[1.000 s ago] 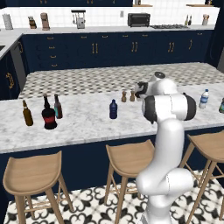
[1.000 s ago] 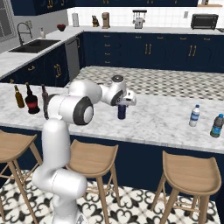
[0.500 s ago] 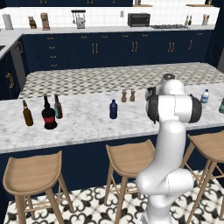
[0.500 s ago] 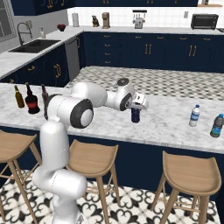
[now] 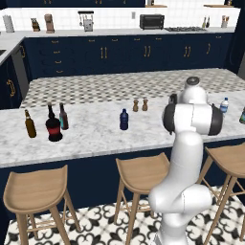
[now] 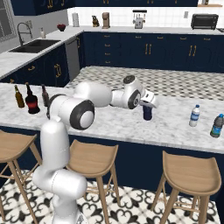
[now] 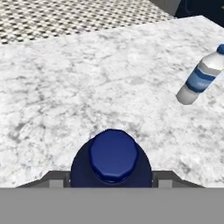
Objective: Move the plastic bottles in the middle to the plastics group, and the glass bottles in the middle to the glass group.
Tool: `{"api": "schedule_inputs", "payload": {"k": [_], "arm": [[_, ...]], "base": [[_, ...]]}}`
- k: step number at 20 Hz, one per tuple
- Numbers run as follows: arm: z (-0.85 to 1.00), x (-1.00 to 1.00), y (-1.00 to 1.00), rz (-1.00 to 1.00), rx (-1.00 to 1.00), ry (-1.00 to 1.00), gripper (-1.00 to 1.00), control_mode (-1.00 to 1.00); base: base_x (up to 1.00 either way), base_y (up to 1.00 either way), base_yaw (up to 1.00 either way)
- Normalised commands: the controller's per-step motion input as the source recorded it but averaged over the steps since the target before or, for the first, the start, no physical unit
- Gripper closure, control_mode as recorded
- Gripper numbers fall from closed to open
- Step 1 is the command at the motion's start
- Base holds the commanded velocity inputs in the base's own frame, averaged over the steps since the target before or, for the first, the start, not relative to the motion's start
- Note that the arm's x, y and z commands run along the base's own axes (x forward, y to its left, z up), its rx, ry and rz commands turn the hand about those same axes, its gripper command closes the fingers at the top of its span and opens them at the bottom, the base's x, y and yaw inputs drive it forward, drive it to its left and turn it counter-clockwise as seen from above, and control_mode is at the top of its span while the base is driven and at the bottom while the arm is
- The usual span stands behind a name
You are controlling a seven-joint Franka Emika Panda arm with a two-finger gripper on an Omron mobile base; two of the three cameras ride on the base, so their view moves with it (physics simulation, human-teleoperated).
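Note:
My gripper [image 6: 148, 104] is shut on a small dark blue plastic bottle [image 6: 147, 113], held upright low over the marble island. Its blue cap [image 7: 113, 158] sits between my fingertips. Ahead to the right stand the clear water bottle [image 7: 200, 78] [image 6: 194, 116] [image 5: 223, 105] and the dark greenish bottle [image 6: 216, 126]. A like dark blue bottle [image 5: 124, 119] stands mid-counter in the left base view. At the far left, the squat black bottle with the red band [image 5: 53, 127] [image 6: 32, 101] stands between the amber bottle [image 5: 30, 124] and the slim dark bottle [image 5: 63, 117].
Two small brown shakers [image 5: 135, 105] stand behind the mid-counter bottle. Wooden stools [image 6: 188, 173] line the island's front edge. Open marble [image 7: 87, 87] lies between the held bottle and the water bottle.
The arm has swung to the right along the island, carrying the dark blue bottle toward the water bottle. The other bottles have stayed put.

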Motion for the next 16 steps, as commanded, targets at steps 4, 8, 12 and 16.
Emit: {"api": "schedule_inputs", "payload": {"k": [4,8,12,16], "arm": [[0.02,-0.48,-0.61,-0.10,0.00,0.02,1.00,-1.00],[0.00,-0.67,-0.46,-0.06,0.00,0.00,1.00,-1.00],[-0.09,-0.52,-0.41,-0.01,0.01,-0.02,1.00,-1.00],[-0.05,-0.18,-0.33,0.00,0.02,-0.05,1.00,-1.00]], "base": [[0.00,0.00,0.00],[0.00,0.00,0.00],[0.00,0.00,0.00],[0.00,0.00,0.00]]}}
